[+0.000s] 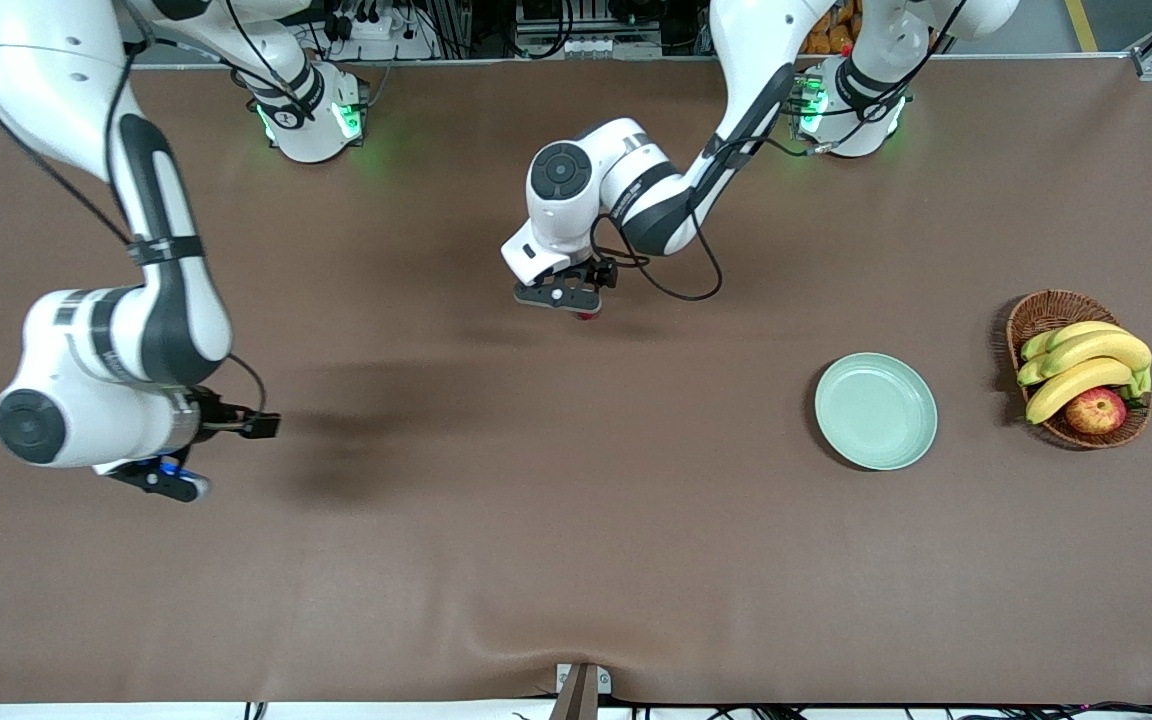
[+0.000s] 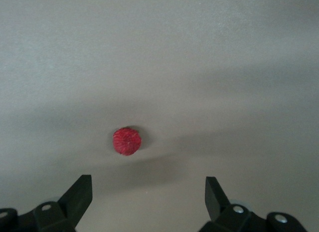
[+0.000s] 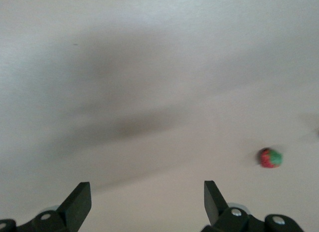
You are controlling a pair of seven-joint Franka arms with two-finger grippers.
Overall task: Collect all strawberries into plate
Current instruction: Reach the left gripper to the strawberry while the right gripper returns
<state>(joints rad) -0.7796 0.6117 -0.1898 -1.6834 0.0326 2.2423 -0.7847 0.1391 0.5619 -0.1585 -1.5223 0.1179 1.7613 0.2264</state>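
One strawberry point(image 1: 588, 314) lies on the brown table near its middle, mostly covered by my left gripper point(image 1: 564, 296), which hangs low over it. In the left wrist view that strawberry point(image 2: 126, 141) sits just ahead of the open, empty left gripper point(image 2: 148, 191), not between the fingers. My right gripper point(image 1: 171, 484) hovers over the right arm's end of the table, open and empty point(image 3: 147, 193). Another strawberry point(image 3: 269, 157), red with a green top, lies off to one side of it. The pale green plate point(image 1: 876, 411) is empty, toward the left arm's end.
A wicker basket point(image 1: 1040, 312) with bananas point(image 1: 1086, 362) and an apple point(image 1: 1096, 410) stands beside the plate, closer to the left arm's end of the table. A pale metal bracket sits at the table edge nearest the front camera.
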